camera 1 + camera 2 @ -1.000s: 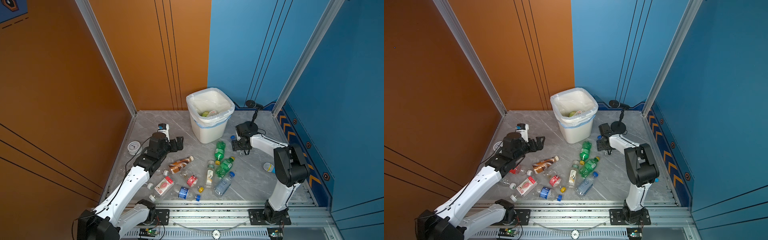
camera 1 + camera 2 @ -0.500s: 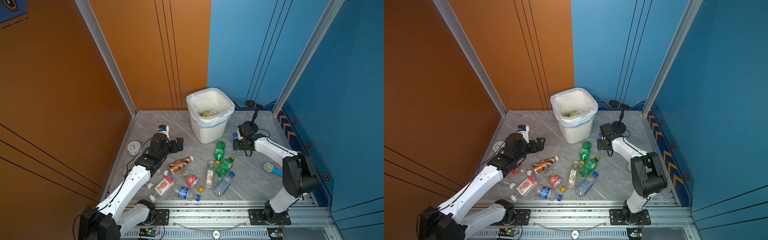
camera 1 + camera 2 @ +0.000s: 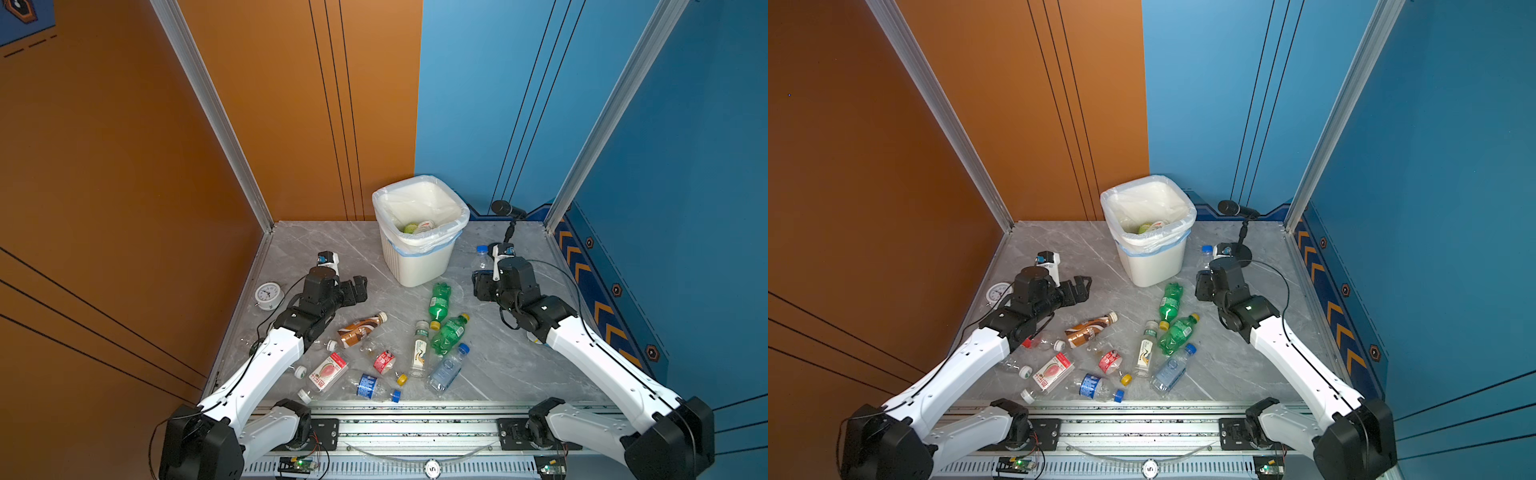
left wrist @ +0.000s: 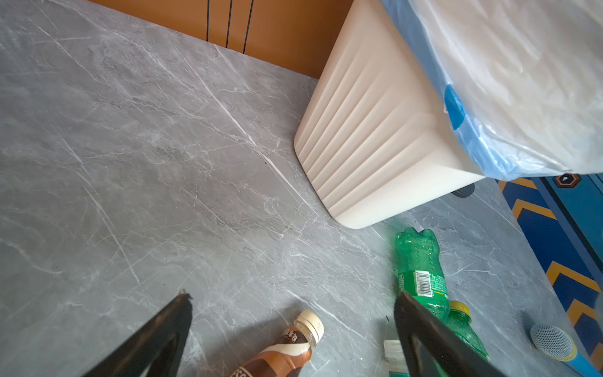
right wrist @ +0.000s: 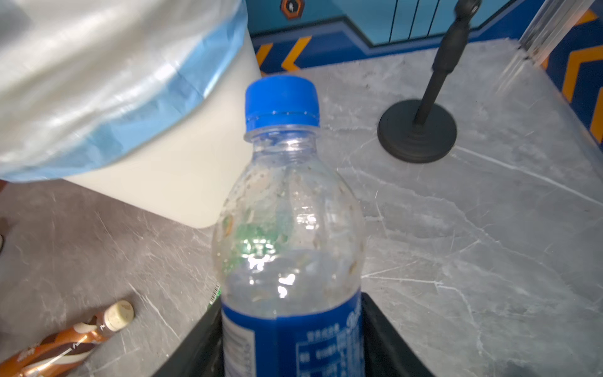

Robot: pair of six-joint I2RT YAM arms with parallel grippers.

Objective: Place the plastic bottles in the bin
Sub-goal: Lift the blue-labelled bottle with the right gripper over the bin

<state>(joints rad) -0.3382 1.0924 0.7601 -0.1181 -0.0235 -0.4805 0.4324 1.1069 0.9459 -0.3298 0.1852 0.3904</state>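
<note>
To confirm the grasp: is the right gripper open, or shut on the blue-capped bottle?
Shut. The right gripper holds the blue-capped bottle: in the right wrist view both black fingers lie against its blue label.

Table (image 3: 324, 245) grey marble, thin white veins; bin (image 4: 375, 130) white, ribbed, with bag (image 4: 522, 65) see-through white, blue band at edge. Clear bottle (image 5: 287, 228) has blue cap and blue label with white print; green bottle (image 3: 439, 300) has green label, white barcode patch, yellow cap; brown bottle (image 3: 360, 329) has cream swirl, cream cap. Orange wall (image 3: 124, 166) with thin black lines, blue wall (image 3: 685, 166), base strip (image 3: 602, 309) dark blue with orange chevrons.
</note>
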